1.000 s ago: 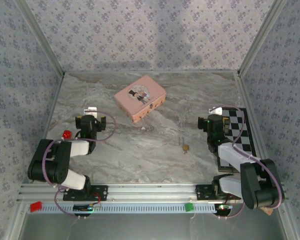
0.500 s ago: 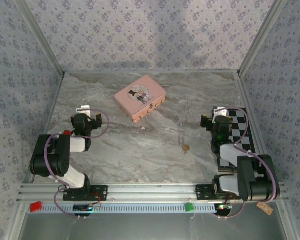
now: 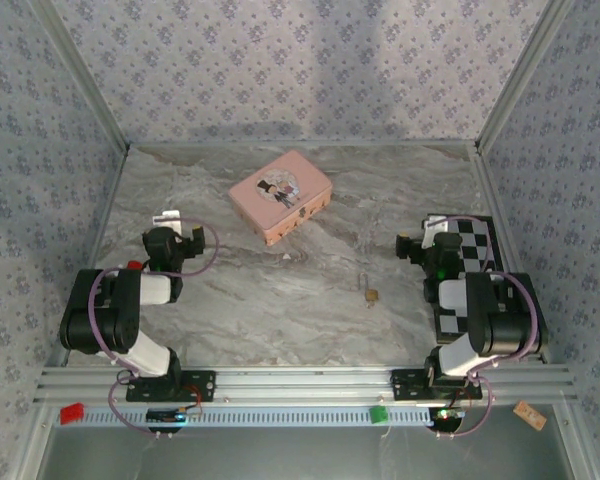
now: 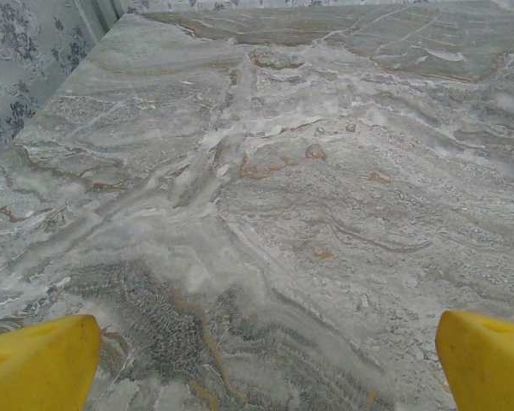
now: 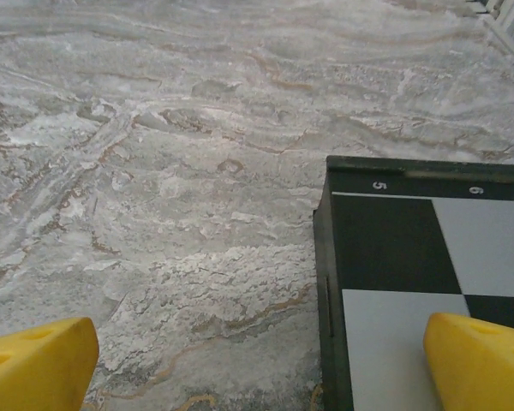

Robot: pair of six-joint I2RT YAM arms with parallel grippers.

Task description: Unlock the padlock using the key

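Observation:
The tiny brass padlock (image 3: 372, 296) lies on the marble table between the two arms, nearer the right one. A thin line appears just behind it, too small to tell if it is the slim key or the shackle, or if key and padlock touch. My left gripper (image 3: 172, 228) sits at the left, well away from the padlock. Its yellow fingertips (image 4: 38, 364) stand wide apart over bare marble, so this gripper (image 4: 265, 368) is open and empty. My right gripper (image 3: 435, 232) is open too (image 5: 261, 368), with one fingertip (image 5: 480, 360) over the checkerboard.
A pink tin (image 3: 281, 195) lies at the back centre. A black-and-white checkerboard (image 3: 485, 262) lies along the right edge, and its corner (image 5: 394, 257) shows below my right gripper. A small red object (image 3: 133, 266) sits by the left arm. Patterned walls enclose three sides.
Both arms still reach out from their bases. The left gripper drifted slightly left, and the right arm's elbow swung up and inward. Both grippers stayed open. The padlock has not moved.

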